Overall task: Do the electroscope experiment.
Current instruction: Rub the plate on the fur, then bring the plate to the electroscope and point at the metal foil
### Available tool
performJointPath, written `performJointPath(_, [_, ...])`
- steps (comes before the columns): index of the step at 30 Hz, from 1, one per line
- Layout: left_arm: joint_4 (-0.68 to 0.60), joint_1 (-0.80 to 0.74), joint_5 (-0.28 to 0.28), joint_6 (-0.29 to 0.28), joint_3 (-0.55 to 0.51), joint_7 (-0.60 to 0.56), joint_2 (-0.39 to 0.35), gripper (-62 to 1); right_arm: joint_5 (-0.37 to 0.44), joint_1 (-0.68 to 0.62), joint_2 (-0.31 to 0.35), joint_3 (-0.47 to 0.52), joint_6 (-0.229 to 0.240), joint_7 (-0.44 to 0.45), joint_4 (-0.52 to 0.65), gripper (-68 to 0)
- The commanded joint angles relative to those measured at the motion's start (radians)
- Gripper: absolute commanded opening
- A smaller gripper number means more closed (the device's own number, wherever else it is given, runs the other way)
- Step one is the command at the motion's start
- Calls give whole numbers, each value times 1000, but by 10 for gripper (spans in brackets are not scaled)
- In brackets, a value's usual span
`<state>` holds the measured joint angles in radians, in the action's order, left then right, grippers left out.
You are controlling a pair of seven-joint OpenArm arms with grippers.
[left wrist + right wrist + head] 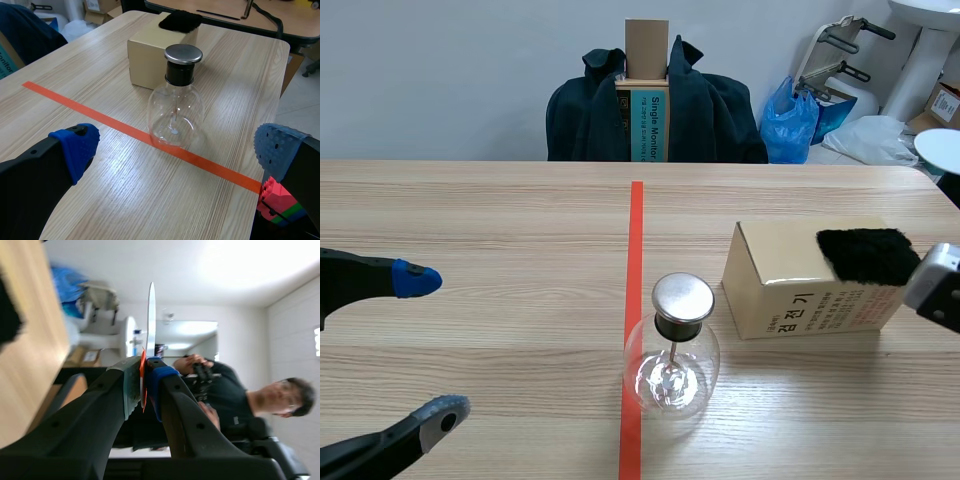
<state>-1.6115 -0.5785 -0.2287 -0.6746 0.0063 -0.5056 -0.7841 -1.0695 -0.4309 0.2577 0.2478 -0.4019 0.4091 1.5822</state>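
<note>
Clear glass metal-capped flask (175, 107) stands ahead of the wide-spread left gripper (180, 147); only the right wrist view shows the right gripper (143, 385) pinching a thin white disc (151, 315).

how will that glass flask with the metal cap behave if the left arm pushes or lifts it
The glass flask is clear and smoothly curved, so probably fragile and slippery for the jaws. Its rounded bulb tapers to a narrow neck under a wide metal cap, so a high push may tip it, and once down it would likely roll.
</note>
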Motion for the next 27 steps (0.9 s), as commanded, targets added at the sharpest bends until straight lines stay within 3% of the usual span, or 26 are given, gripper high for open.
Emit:
performJointPath(1, [-5, 5, -14, 0, 3, -16, 5, 14, 29, -2, 17, 29, -8, -5, 49, -667])
performJointPath(7, [-5, 5, -14, 0, 3, -14, 5, 14, 114, -2, 17, 69, -7, 1, 209, -667])
performJointPath(15, [-5, 5, -13, 2, 4, -13, 5, 14, 167, -2, 16, 100, -7, 0, 360, -667])
performJointPath(19, [-2, 17, 28, 3, 8, 33, 26, 14, 226, -5, 16, 102, 3, -5, 417, -667])
performJointPath(20, [4, 30, 50, 3, 16, 53, 38, -29, 237, -10, 16, 104, 3, -11, 432, -667])
performJointPath(24, [66, 113, 106, 3, 93, 146, 84, -476, 251, -37, 16, 124, 3, -23, 476, -667])
performJointPath(26, [116, 174, 123, 3, 148, 154, 110, -590, 251, -47, 16, 126, 3, -23, 481, -667])
performJointPath(27, [143, 208, 122, 3, 177, 156, 124, -586, 251, -51, 16, 126, 3, -24, 481, -667])
